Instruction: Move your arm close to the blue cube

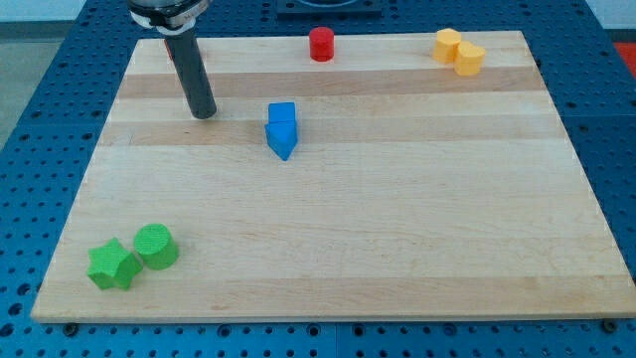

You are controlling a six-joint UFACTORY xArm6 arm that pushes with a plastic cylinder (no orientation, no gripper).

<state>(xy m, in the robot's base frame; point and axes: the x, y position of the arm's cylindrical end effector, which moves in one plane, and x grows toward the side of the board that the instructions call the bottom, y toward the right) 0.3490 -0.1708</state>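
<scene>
Tip near blue block, not touching
My tip [204, 114], a bare rod with no jaws, sits just left of the blue block [282, 129], small gap between.

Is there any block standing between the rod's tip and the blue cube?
No. My tip stands to the view's left of the blue cube, apart from it, with only bare board between them. The blue triangular block touches the cube on its bottom side.
</scene>
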